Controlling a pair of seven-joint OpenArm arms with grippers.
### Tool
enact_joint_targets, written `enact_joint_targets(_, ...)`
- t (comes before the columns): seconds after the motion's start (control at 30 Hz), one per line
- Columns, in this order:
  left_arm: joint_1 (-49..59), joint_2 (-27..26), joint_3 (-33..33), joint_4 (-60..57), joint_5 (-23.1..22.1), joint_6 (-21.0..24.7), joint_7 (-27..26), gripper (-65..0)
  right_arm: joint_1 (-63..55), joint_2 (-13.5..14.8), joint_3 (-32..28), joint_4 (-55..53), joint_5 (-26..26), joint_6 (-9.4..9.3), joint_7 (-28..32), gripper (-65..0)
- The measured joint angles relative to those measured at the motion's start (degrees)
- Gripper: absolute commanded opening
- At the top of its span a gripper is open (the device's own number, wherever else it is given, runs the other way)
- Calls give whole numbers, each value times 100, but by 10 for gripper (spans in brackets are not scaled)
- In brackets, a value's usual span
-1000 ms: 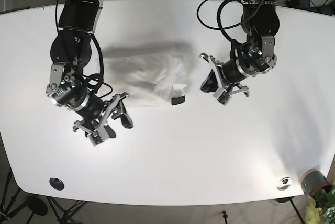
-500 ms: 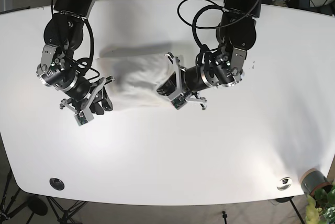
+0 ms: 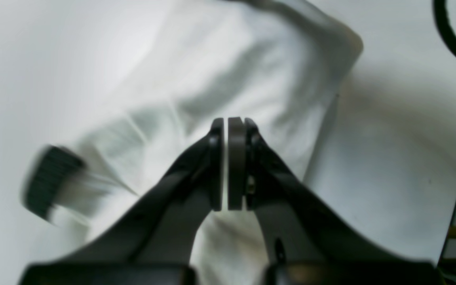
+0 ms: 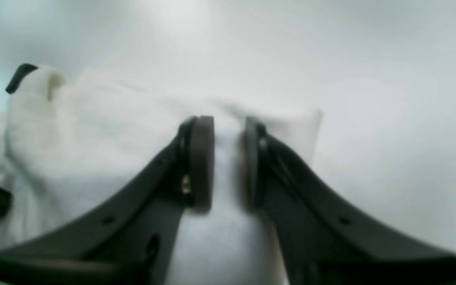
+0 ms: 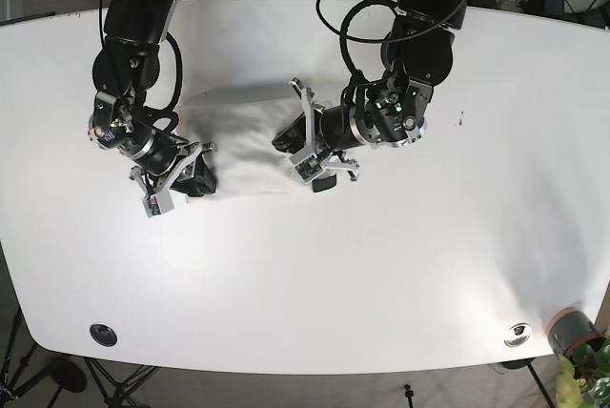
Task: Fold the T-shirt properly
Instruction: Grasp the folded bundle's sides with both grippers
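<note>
Fabric of the white T-shirt (image 3: 212, 79) is lying under the left gripper (image 3: 228, 164), its jaws pressed together. Right gripper (image 4: 228, 162) is hovering slightly parted over cloth. Overhead, both are meeting at the shirt on the table (image 5: 381, 265).

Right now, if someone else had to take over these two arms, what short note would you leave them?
Left gripper: shut, over the T-shirt; I cannot tell whether it pinches any cloth.
Right gripper: slightly open over the shirt's other end.
The white shirt lies as a folded bundle on the table, a dark tag sticking out at one edge.
Done: it looks mostly folded.
Left: tidy it, then pull both arms away.
</note>
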Motion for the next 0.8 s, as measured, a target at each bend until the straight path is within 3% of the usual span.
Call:
enact_joint_targets(0.1, -11, -57, -11, -439, -17, 4, -37, -650, -4, 98, -39, -343, 39, 0, 282, -525)
enact_joint_targets(0.3, -87, -262, -11, -1235, -208, -7, -911, -650, 2, 216, -267, -522, 44, -39, 479, -526)
enact_joint_targets(0.8, -901, -544, -7, -2505, -444, -170, -1469, -650, -367, 232, -284, -162, 109, -37, 476, -531)
